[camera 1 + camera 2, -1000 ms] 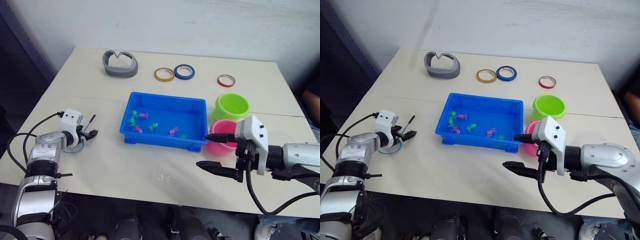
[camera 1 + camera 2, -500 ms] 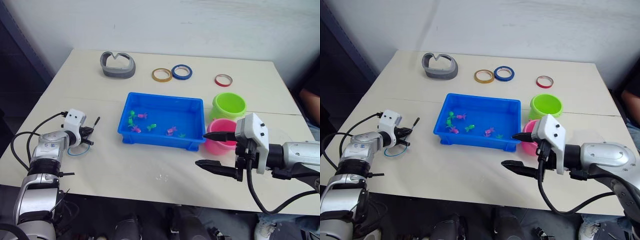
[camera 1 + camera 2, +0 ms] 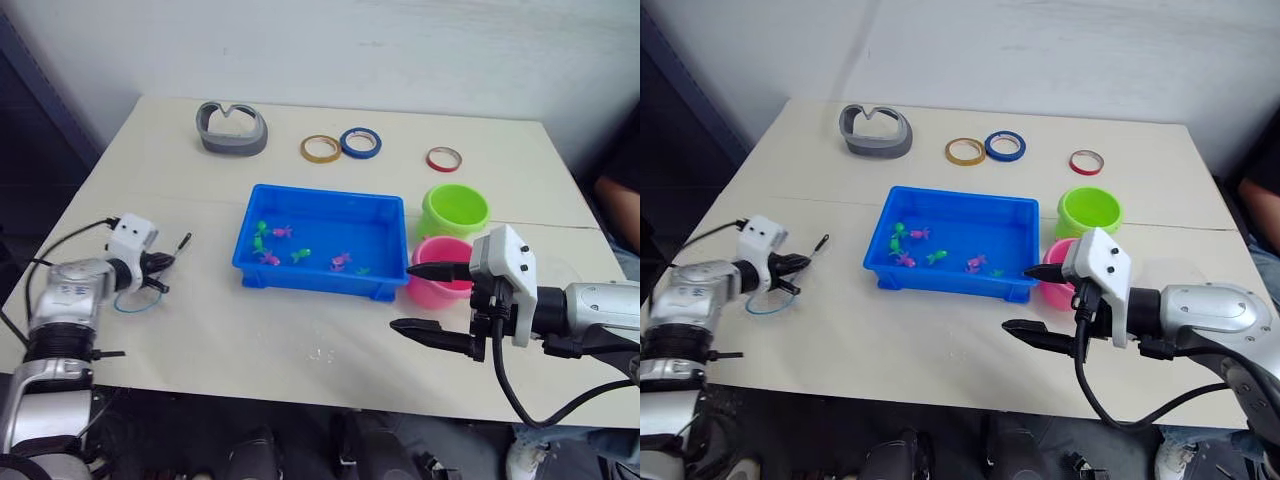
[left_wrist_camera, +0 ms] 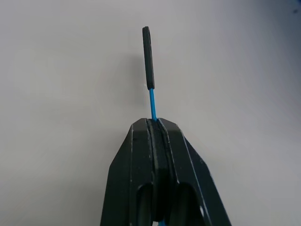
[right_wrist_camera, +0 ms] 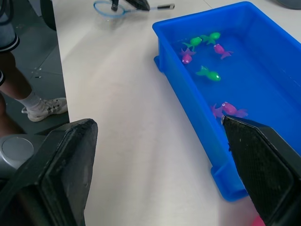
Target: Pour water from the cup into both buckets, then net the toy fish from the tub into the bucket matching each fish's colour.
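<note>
While the blue tub [image 3: 322,240] sits mid-table with its green and pink toy fish [image 3: 300,254] scattered inside, the left gripper [image 3: 160,264] is out to the tub's left, fingers pinched tight on the net [image 3: 135,297]. From the left wrist view, the two black pads meet around the thin blue shaft, with the black handle end [image 4: 148,57] sticking out beyond the tips. The net's light-blue hoop lies on the table just under that gripper, well apart from the tub.

Over on the tub's right, the right gripper [image 3: 428,300] hovers wide open, holding nothing, one finger near the tub's front right corner, the other lower, over bare table. The pink bucket [image 3: 440,272] stands right beside the tub's right end, partly behind that gripper, and the lime green bucket [image 3: 455,209] sits just behind the pink one. The clear cup [image 3: 567,274] rests farther right of the tub, behind the right arm.

Beyond the tub's far side: a grey strap-like ring [image 3: 232,128], then yellow [image 3: 320,148], blue [image 3: 359,142] and red tape rings [image 3: 444,158].
</note>
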`<action>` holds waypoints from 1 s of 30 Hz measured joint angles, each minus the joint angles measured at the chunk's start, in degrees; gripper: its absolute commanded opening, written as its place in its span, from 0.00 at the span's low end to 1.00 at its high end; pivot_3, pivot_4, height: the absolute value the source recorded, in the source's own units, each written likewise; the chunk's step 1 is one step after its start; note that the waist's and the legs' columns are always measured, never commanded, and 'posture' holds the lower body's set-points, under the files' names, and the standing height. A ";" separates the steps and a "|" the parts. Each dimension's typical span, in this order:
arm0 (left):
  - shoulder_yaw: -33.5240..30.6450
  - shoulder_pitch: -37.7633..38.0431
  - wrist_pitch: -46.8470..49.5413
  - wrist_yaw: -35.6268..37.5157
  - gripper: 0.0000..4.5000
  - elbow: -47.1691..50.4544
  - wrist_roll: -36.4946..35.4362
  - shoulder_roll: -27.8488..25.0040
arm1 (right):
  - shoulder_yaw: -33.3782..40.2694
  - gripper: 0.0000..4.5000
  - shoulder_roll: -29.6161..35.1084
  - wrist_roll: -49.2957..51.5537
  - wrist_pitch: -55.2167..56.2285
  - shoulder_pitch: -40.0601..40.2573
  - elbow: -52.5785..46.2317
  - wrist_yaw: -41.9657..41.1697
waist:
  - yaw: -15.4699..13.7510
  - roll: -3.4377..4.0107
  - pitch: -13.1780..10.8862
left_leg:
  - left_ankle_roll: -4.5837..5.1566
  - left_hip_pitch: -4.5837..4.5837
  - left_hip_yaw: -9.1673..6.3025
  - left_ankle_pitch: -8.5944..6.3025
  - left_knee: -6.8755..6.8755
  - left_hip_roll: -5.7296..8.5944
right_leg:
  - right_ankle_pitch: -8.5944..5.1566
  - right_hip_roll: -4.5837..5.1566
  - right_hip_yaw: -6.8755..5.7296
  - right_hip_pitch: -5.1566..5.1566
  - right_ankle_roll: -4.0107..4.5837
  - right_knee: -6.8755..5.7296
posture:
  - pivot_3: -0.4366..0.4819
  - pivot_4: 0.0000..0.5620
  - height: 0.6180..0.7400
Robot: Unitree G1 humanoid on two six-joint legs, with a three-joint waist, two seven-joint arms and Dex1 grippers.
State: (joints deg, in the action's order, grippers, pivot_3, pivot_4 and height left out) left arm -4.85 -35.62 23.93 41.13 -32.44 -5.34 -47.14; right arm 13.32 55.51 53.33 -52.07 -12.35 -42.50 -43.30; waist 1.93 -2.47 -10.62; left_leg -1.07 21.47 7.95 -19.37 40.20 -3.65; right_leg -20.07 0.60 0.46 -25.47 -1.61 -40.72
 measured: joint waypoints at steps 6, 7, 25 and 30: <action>2.34 -2.88 1.85 10.98 0.01 9.44 -2.14 -1.78 | -2.06 1.00 0.00 -0.64 1.17 -1.33 1.08 -0.84 | -0.42 -0.01 0.00 | 0.04 0.07 -0.03 -0.01 0.02 0.03 | 0.00 0.01 -0.04 0.01 0.00 0.09 | 0.48 0.27 0.61; 3.17 -3.81 2.07 12.56 0.01 10.43 -2.61 -1.71 | -2.16 1.00 0.00 -0.70 1.37 -1.77 1.55 -1.01 | -0.39 -0.01 0.00 | 0.04 0.08 -0.03 -0.01 0.02 0.03 | 0.00 0.01 -0.04 0.01 0.00 0.10 | 0.48 0.27 0.61; 20.56 -16.20 -1.17 36.58 0.01 21.32 -5.24 10.73 | -3.33 1.00 0.02 1.12 -4.39 -7.66 8.24 1.75 | -0.18 0.03 -0.01 | 0.02 0.05 0.00 0.02 0.09 0.02 | 0.00 -0.05 0.04 -0.01 0.01 -0.02 | 0.48 0.27 0.61; 24.24 -17.95 -3.77 38.47 0.01 21.48 -4.91 15.40 | -3.52 1.00 0.01 3.04 -7.34 -9.40 8.50 3.53 | -0.14 0.03 -0.02 | 0.02 0.06 0.00 0.02 0.09 0.02 | 0.00 -0.06 0.04 -0.01 0.01 -0.02 | 0.48 0.27 0.61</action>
State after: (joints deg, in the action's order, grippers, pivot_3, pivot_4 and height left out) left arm 19.39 -53.57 20.16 79.60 -10.96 -10.26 -31.74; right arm 9.79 55.52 56.36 -59.41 -21.74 -34.00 -39.77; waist 1.79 -2.44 -10.64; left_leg -1.05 21.53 7.95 -19.35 40.29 -3.63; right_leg -20.07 0.54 0.50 -25.48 -1.61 -40.74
